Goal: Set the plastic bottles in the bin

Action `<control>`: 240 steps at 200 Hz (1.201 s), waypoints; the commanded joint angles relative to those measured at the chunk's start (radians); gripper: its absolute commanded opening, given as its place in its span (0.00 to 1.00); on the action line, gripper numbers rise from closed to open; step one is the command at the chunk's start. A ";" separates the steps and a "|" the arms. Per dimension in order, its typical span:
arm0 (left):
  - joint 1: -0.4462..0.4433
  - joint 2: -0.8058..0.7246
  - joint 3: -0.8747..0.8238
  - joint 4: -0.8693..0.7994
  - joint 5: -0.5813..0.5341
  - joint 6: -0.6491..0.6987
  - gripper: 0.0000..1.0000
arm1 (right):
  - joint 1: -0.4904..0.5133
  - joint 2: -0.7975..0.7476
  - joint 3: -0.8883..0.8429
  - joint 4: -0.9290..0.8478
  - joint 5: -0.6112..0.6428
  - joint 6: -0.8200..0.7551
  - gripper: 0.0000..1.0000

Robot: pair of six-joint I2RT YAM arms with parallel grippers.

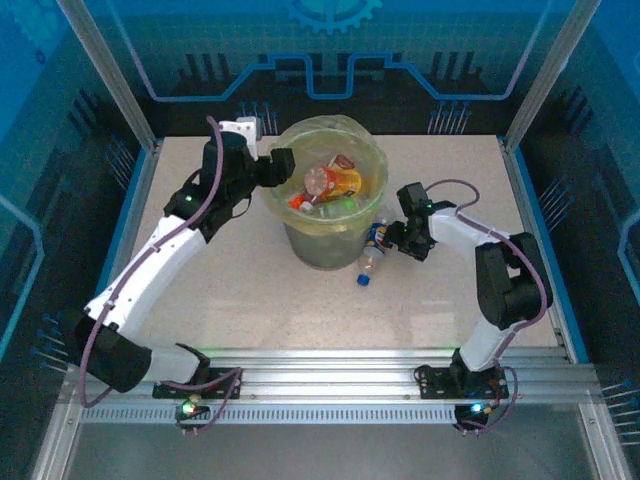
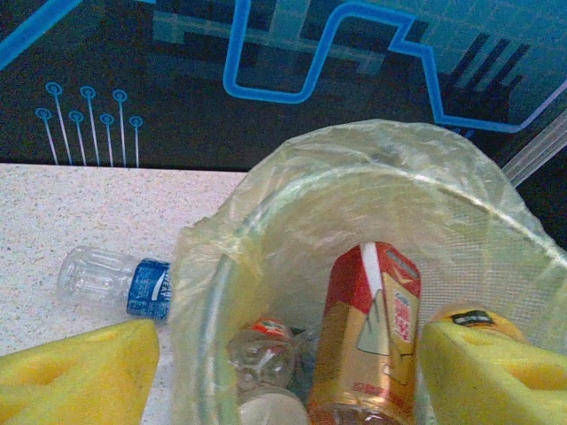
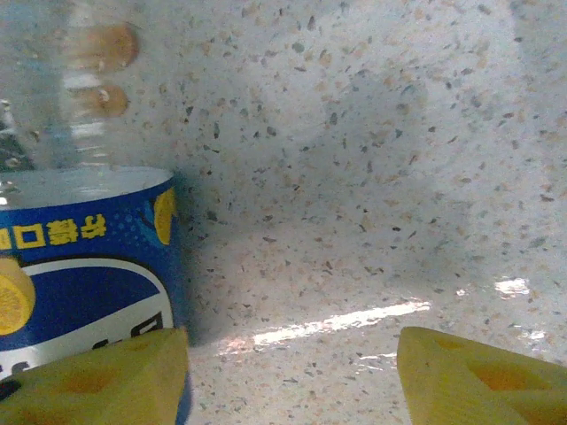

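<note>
Lining up a pick with the right gripper on the blue-labelled bottle lying on the table, just beside the bin. Holding the jaws apart and gripping nothing: in the wrist view, touching the label with one pad and leaving the other pad well off over bare tabletop. Judging the grasp as not yet made. Probably needing a sideways shift next, to bring the bottle between both pads before squeezing, then a lift high enough to clear the lined rim.

Hanging the left gripper over the rim on its own side, likewise spread and empty, looking down on a red-and-gold-labelled bottle and others inside. Spotting one more clear bottle on the table beyond those fingers, past the bin wall.

Working in a tight spot on the right, with the bin wall close ahead of the fingers and open table behind and to the outer side. Risking a nudge that rolls the bottle away.
</note>
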 commanded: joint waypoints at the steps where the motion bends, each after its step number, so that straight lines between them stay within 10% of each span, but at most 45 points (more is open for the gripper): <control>1: 0.002 -0.029 -0.026 -0.006 0.006 -0.023 0.79 | 0.005 0.040 0.024 0.000 -0.037 -0.013 0.66; 133: -0.015 -0.078 -0.017 -0.006 0.157 -0.022 0.88 | 0.026 -0.165 0.054 -0.042 -0.080 0.002 0.78; 240: -0.143 -0.061 0.023 -0.186 0.124 0.403 0.99 | 0.035 0.022 0.102 0.003 -0.129 -0.008 0.88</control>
